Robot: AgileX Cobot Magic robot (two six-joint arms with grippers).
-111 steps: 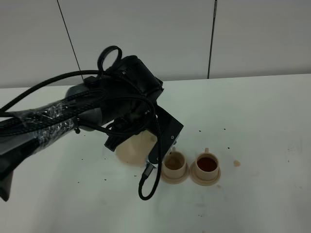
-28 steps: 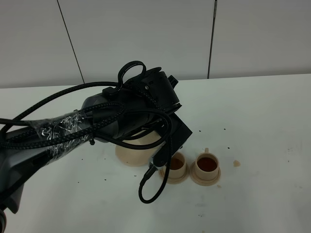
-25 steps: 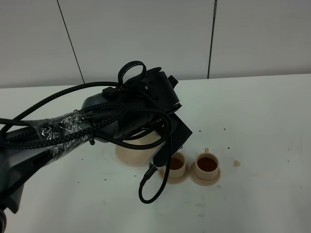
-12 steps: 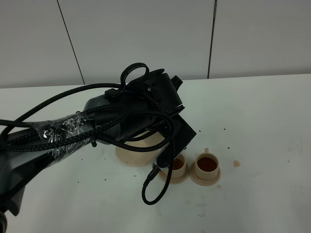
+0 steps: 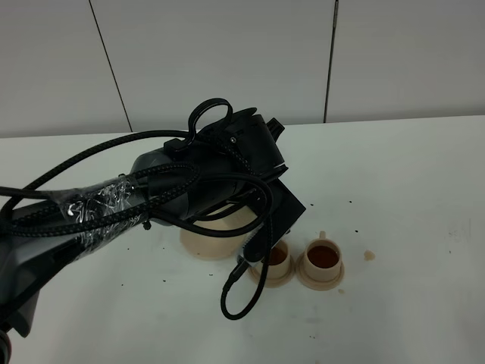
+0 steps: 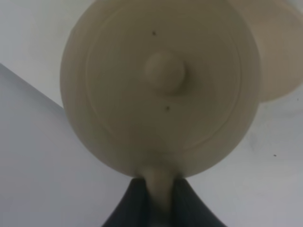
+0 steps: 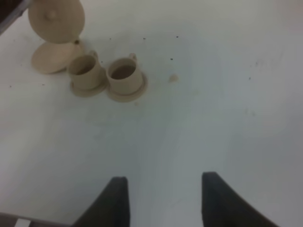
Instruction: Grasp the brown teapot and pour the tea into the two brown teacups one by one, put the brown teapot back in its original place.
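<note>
- brown teapot (image 6: 161, 85): soft-focus in the left wrist view, spout not visible; hidden behind the left arm (image 5: 182, 193) in the exterior high view.
- wide saucer (image 5: 198, 244): far part covered by that arm.
- teacup (image 5: 277, 261) nearer the table's left edge: partly masked.
- left gripper (image 6: 158, 187): blurred, fingers cropped.
- right gripper (image 7: 163, 178): fingers cropped.

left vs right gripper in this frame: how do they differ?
1. The left gripper is shut on the handle of the teapot; the right gripper is open and holds nothing.
2. The left gripper works close to the cups; the right gripper hangs over bare table, well apart from them.
Shared: both have dark fingers.
</note>
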